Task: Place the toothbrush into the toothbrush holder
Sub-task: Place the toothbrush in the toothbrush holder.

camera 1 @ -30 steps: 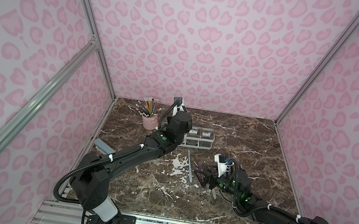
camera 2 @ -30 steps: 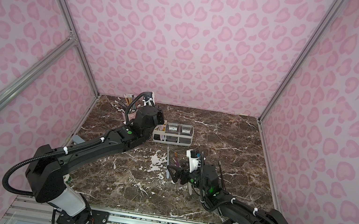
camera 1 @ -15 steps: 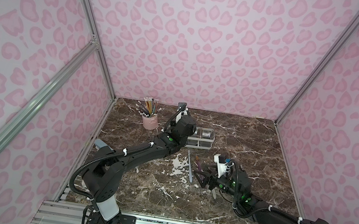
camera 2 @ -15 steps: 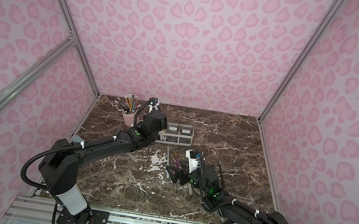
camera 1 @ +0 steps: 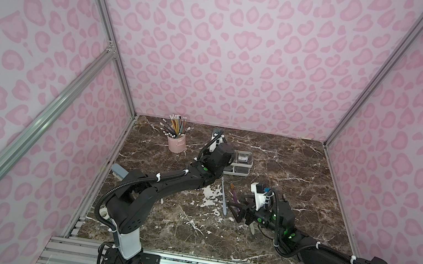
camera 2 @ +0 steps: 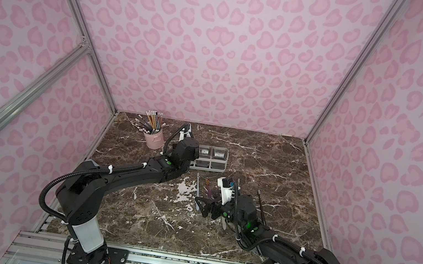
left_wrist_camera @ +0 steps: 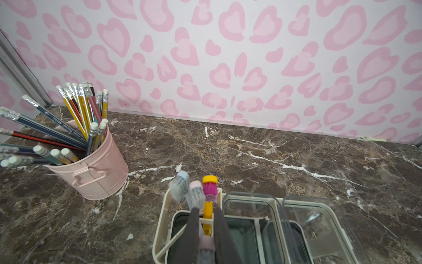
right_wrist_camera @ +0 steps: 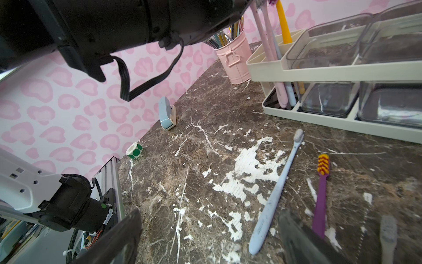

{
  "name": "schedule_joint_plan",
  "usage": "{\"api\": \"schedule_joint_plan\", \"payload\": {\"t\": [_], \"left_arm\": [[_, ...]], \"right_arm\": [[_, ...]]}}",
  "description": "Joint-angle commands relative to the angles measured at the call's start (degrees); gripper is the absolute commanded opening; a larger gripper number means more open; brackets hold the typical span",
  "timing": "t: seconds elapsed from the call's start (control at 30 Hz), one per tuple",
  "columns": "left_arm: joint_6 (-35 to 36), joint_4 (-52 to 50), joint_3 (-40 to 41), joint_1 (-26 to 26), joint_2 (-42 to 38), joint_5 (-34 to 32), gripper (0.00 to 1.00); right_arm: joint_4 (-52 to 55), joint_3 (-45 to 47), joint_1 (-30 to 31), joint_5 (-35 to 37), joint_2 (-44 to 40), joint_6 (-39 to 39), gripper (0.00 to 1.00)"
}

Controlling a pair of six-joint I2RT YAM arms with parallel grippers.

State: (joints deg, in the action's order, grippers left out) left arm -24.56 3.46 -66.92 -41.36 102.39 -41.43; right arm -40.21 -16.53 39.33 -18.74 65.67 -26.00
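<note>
The left hand (left_wrist_camera: 206, 209) is closed on a pink toothbrush (left_wrist_camera: 196, 193), which stands head-up in the slotted end of the white toothbrush holder (left_wrist_camera: 159, 230), next to a blue-headed toothbrush (left_wrist_camera: 181, 185) and a yellow toothbrush (left_wrist_camera: 209, 185). A pink cup (left_wrist_camera: 96, 173) of pencils stands near the holder. Well apart, the right hand (right_wrist_camera: 205, 240) hangs open, low over the marble surface (right_wrist_camera: 205, 109), where a pale blue toothbrush (right_wrist_camera: 278, 187) and a purple toothbrush (right_wrist_camera: 320, 201) lie.

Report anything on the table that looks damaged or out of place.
The marble tabletop has white patches mid-table where its surface looks chipped away. A pale blue toothbrush and a purple toothbrush lie loose on it beside the toothbrush holder, not in its slots.
</note>
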Motion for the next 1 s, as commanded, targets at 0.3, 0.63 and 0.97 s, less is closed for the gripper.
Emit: {"api": "schedule_joint_plan", "payload": {"t": [0.3, 0.63, 0.97], "left_arm": [[-2.2, 3.6, 1.7, -0.6, 1.1, -0.7, 0.02], [-2.7, 1.3, 0.0, -0.5, 1.6, -0.7, 0.13], [-2.3, 0.2, -1.4, -0.5, 0.7, -0.5, 0.27]], "right_arm": [[-1.1, -1.3, 0.8, 1.0, 0.4, 1.2, 0.95], [-0.9, -1.5, 0.9, 1.1, 0.5, 1.3, 0.95], [-0.7, -1.6, 1.2, 1.4, 0.2, 1.5, 0.95]]}}
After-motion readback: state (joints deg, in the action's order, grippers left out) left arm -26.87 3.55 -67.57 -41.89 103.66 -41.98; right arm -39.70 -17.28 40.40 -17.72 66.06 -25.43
